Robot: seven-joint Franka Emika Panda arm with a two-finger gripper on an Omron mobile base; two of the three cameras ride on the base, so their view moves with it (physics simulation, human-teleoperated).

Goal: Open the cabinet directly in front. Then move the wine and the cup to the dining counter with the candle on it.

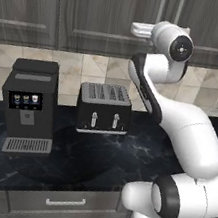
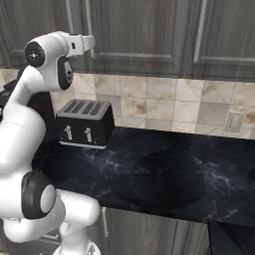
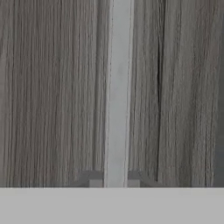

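The cabinet (image 1: 98, 7) is a dark wood-grain wall unit above the counter, and both its doors are closed. In the hand view a long vertical silver handle (image 3: 118, 87) runs up the door (image 3: 52, 87), beside the seam between the two doors. My gripper (image 3: 114, 180) is shut on this handle, one dark fingertip (image 3: 95, 180) on each side of the bar. From the right base view my hand (image 2: 82, 42) reaches up against the cabinet (image 2: 139, 30) at the handle. The wine, the cup, the dining counter and the candle are out of view.
A black toaster (image 1: 103, 109) and a black coffee machine (image 1: 29, 107) stand on the black marble counter (image 1: 96, 164) under the cabinet. Grey drawers (image 1: 64, 202) sit below it. A wall outlet (image 2: 234, 121) is on the tiled backsplash at the right.
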